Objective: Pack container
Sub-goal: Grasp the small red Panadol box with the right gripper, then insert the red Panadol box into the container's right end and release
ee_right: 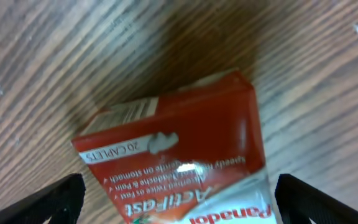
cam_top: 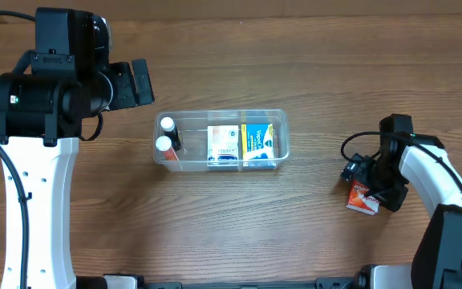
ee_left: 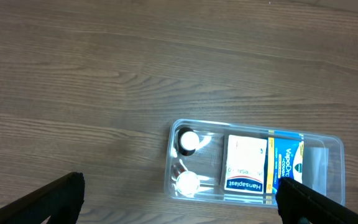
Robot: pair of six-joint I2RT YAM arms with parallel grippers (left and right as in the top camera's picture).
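Note:
The clear plastic container [cam_top: 220, 114] sits mid-table and also shows in the left wrist view [ee_left: 229, 125]. It holds two white-capped bottles [cam_top: 166, 135], a white Hansaplast box [cam_top: 223, 144] and a blue and yellow VapoDrops box [cam_top: 257, 141]. A red Panadol ActiFast box [cam_top: 362, 199] lies flat on the table at the right. My right gripper [cam_top: 381, 186] is open and low over it, with a finger on each side of the box [ee_right: 179, 149]. My left gripper [cam_top: 139, 83] is open and empty, raised to the upper left of the container.
The wooden table [cam_top: 295, 241] extends around the container. The right arm's black cable [cam_top: 351, 148] loops beside the gripper. The left arm's white column [cam_top: 34, 209] stands at the left edge.

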